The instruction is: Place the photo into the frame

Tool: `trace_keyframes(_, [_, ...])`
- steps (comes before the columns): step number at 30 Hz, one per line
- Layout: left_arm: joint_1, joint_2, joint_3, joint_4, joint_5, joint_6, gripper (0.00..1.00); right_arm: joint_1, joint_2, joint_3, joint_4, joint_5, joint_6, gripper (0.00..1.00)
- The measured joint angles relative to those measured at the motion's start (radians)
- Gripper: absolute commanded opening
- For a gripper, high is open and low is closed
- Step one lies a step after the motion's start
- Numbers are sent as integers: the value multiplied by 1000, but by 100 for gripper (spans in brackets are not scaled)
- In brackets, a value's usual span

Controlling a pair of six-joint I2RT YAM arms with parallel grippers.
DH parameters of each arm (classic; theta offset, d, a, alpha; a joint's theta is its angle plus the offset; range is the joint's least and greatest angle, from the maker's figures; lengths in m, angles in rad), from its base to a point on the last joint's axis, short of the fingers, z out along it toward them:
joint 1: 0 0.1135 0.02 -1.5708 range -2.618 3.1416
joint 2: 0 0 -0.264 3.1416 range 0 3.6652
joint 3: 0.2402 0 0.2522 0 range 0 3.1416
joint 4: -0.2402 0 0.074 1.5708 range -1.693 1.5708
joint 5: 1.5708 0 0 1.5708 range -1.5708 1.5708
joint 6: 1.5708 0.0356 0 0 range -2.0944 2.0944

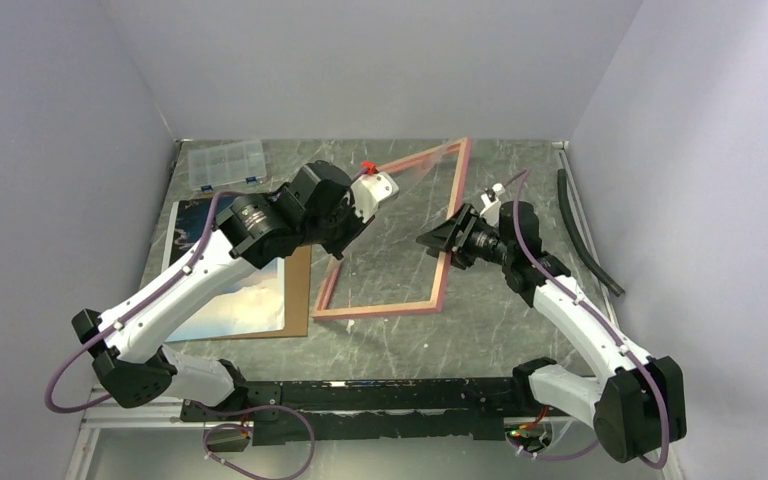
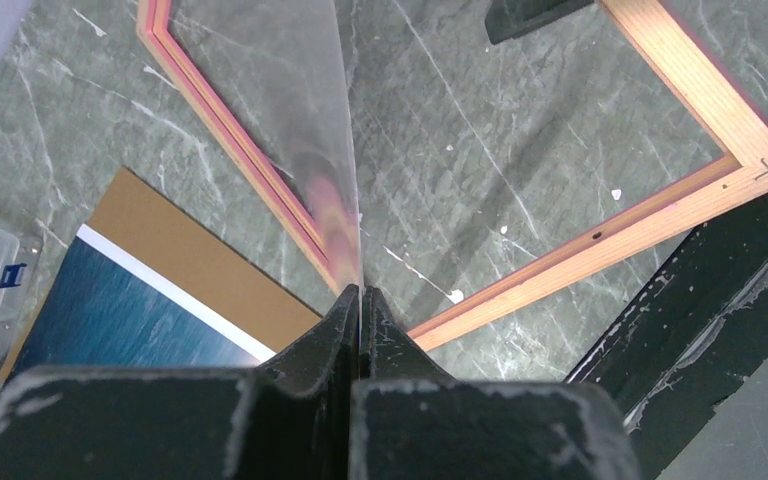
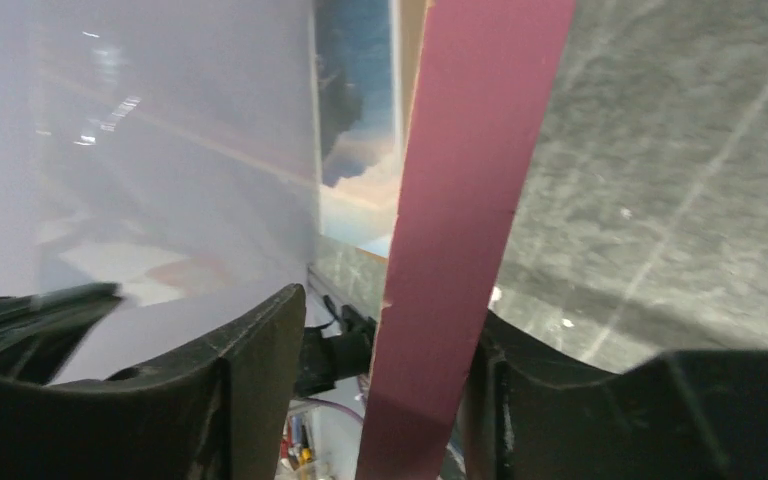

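Plainly, little of the job is done yet. At the far left of the worktop [image 1: 480, 330] sits a clear compartment box [image 1: 226, 164], and near it the photo [image 1: 228, 292] lies face up, sea and cloud showing, on top of the brown backing board [image 1: 299, 290]. That stack is well apart from either claw and just left of the frame.

The left claw [image 2: 360, 292] is pressed together on the edge of a clear pane [image 2: 270, 90], pinching it so the sheet stands up out of the jaws and hangs over the left part of the frame [image 1: 447, 262]. The frame is tilted over the middle of the worktop, its right side raised, with its opening bare, stone showing through it, and tan wood showing along its near rails in the left wrist view.

The right claw [image 3: 385, 310] has a finger on either side of the frame's right rail, whose pink face runs up the middle of the right wrist view. One finger seems to touch the rail and a gap shows beside the other, so I cannot tell whether it is truly clamped or only set around it. A black hose [image 1: 585, 230] lies along the far right edge.

As I judge it, the frame is opened and the pane is being dealt with. What is left is the main part: seating the pane, fetching the photo from the left, laying it into the opening, then the board behind it.
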Motion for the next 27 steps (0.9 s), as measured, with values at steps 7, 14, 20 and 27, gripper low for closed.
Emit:
trace_keyframes(7, [2,-10,2,29,3,7,3,-5,0,-43,-113,56,-90,32])
trace_keyframes(14, [2,-13,21,45,13,26,3,-11,15,-88,-161,88,-113,15])
trace_keyframes(20, [3,-14,48,60,10,79,3,-12,63,-111,-159,119,-125,6])
trace_keyframes(27, [2,-15,84,66,3,155,3,-11,157,-133,-105,186,-178,0])
